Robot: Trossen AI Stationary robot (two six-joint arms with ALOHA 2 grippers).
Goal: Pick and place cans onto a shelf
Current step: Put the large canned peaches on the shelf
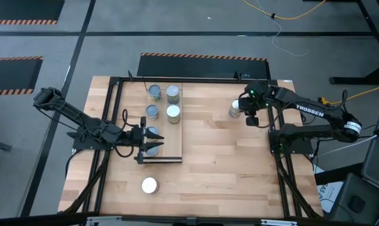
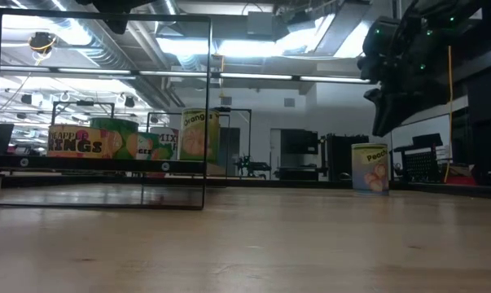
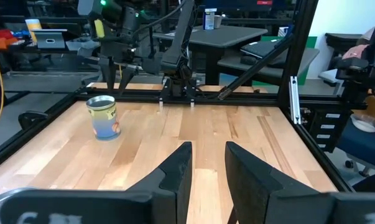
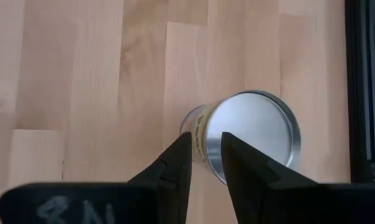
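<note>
The shelf (image 1: 176, 135), a light-wood plank, lies left of centre on the table. Several cans stand on its far part (image 1: 173, 94), and two more (image 1: 153, 149) show partly under my left gripper (image 1: 158, 141). That gripper hovers level over the shelf's near end, open and with nothing between its fingers (image 3: 208, 149). A white-topped can (image 1: 149, 185) stands on the table nearer the front. At the far right a peach-labelled can (image 2: 370, 168) stands upright on its base. My right gripper (image 4: 204, 140) hangs just above it, pointing steeply down, open and clear of the silver top (image 4: 252, 134).
A black frame (image 2: 206, 106) runs around the table, with a post beside the shelf and a rail (image 4: 364, 93) close to the peach can. Bare wood (image 1: 227, 157) lies between the shelf and the right arm. Beyond the table are desks and equipment.
</note>
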